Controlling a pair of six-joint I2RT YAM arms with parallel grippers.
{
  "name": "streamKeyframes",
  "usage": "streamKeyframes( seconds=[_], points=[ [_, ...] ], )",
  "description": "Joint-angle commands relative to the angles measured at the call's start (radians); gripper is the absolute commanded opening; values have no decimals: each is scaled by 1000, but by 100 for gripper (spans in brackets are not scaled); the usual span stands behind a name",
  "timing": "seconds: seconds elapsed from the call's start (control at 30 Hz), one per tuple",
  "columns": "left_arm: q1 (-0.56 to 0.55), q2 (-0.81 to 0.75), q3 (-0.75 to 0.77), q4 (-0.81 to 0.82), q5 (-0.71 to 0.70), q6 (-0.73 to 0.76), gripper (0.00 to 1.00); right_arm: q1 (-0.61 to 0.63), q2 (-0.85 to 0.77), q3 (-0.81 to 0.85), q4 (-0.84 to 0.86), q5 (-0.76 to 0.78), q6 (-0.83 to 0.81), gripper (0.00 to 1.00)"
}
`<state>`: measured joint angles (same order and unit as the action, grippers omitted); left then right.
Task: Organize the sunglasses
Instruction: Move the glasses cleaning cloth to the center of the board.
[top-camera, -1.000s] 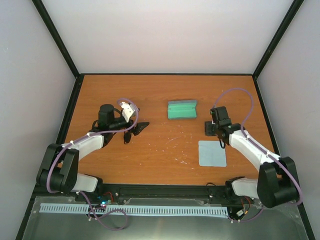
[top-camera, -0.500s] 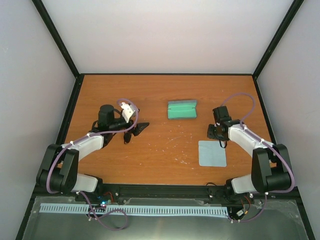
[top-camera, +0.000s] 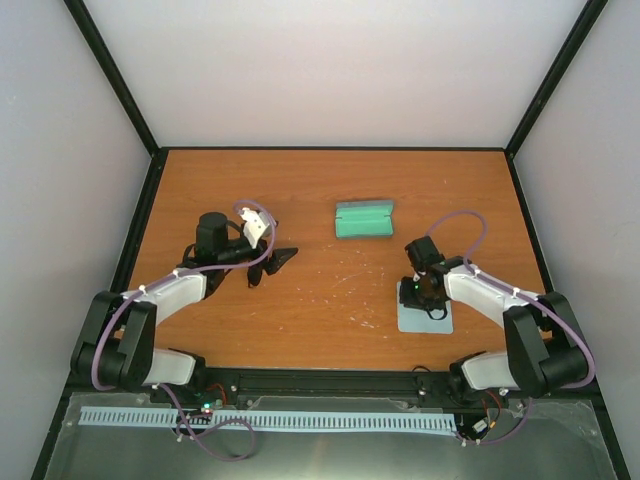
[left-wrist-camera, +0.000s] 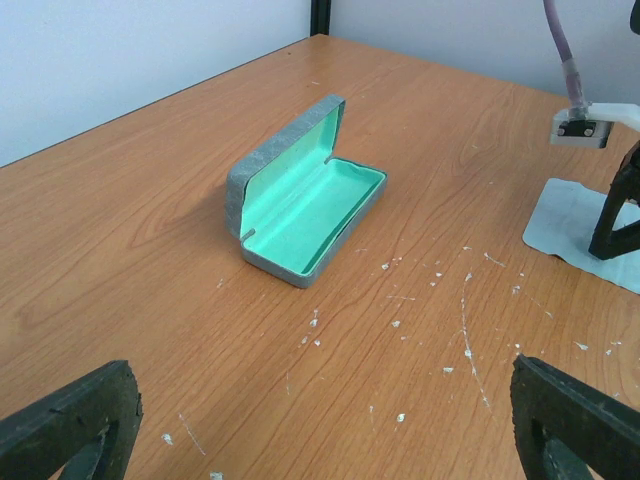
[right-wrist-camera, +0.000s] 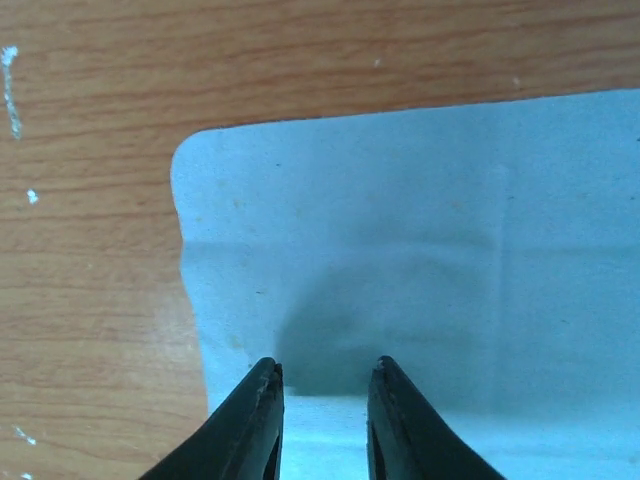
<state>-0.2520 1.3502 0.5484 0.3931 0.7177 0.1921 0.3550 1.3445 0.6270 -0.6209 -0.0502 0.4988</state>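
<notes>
The sunglasses do not show in any view. The grey-blue case (top-camera: 363, 219) lies open at the table's middle back, green inside up; it also shows in the left wrist view (left-wrist-camera: 305, 205). My left gripper (top-camera: 270, 263) is wide open and empty, well above bare wood left of the case; only its finger ends (left-wrist-camera: 70, 420) show at that view's bottom corners. My right gripper (top-camera: 420, 293) points down over the left part of the pale blue cloth (top-camera: 432, 318). In the right wrist view its fingers (right-wrist-camera: 262, 415) stand a little apart just above the cloth (right-wrist-camera: 400, 230), holding nothing.
White flecks and scratches (left-wrist-camera: 465, 330) mark the wood between the case and the cloth. Black frame posts and pale walls close the table on three sides. The right arm's fingers and wrist camera (left-wrist-camera: 585, 125) show over the cloth (left-wrist-camera: 560, 225) in the left wrist view.
My right gripper has swung toward the near left and come down over the cloth's left part. My left arm has barely moved.
</notes>
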Motion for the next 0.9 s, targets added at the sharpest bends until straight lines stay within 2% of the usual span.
streamKeyframes(
  seconds=[0.0,0.3,0.6,0.87],
  points=[
    [-3,-31,-4,-2,3,-7,99,57,56,5,9,-21,62,26],
    [-3,-65,-30,6,5,-11,99,203,206,80,14,-67,104,28],
    [-3,-103,-61,13,15,-24,99,369,304,199,11,-135,216,28],
    [-8,-132,-76,2,20,-29,100,422,434,306,68,-170,307,27]
  ],
)
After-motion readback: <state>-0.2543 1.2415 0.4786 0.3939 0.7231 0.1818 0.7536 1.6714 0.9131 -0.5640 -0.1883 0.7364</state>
